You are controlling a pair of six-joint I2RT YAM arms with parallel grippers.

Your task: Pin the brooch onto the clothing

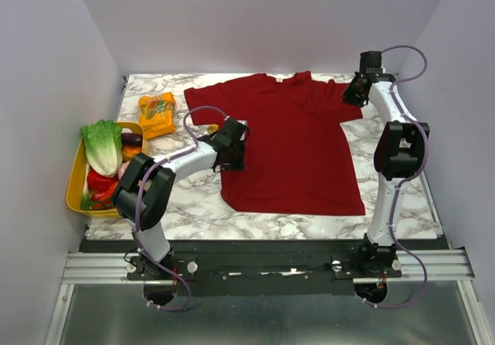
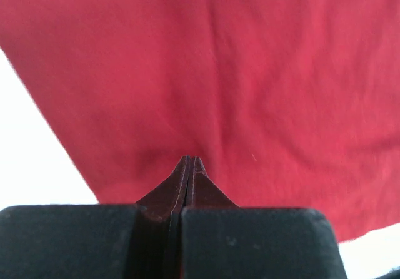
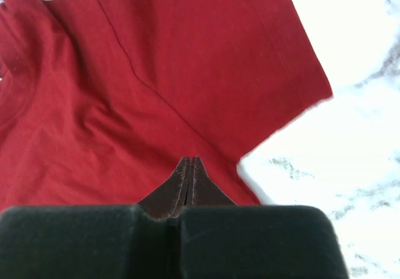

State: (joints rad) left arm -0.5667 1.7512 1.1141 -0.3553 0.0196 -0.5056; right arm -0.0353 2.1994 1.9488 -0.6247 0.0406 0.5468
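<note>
Basically, pinning hadn't started. The T-shirt (image 1: 294, 144) lay spread flat on the desk (image 1: 309, 225), collar on the side far from the arm bases. Nothing was fixed to it in any view. The brooch (image 1: 210, 129) was probably the tiny yellow speck on the desk just beside the shirt's left sleeve, but it was too small to confirm. The left tool (image 2: 189, 161) had its fingers pressed together, tips down at the shirt's left edge below that sleeve. The cloth puckered slightly near the tips, though I couldn't tell whether any was actually caught. The right tool (image 3: 189, 161) was likewise pressed together, over the shirt's right underarm where the sleeve meets the body, with nothing visible between its fingers. Neither tool was carrying the badge as far as the views showed. My read: at most the shirt was being positioned or held down, so all the real work was left, i.e. pick up the brooch, bring it over the shirt and fasten it. The snack packet (image 1: 157, 113) and the tray (image 1: 75, 182) sat left of the shirt, not involved.
</note>
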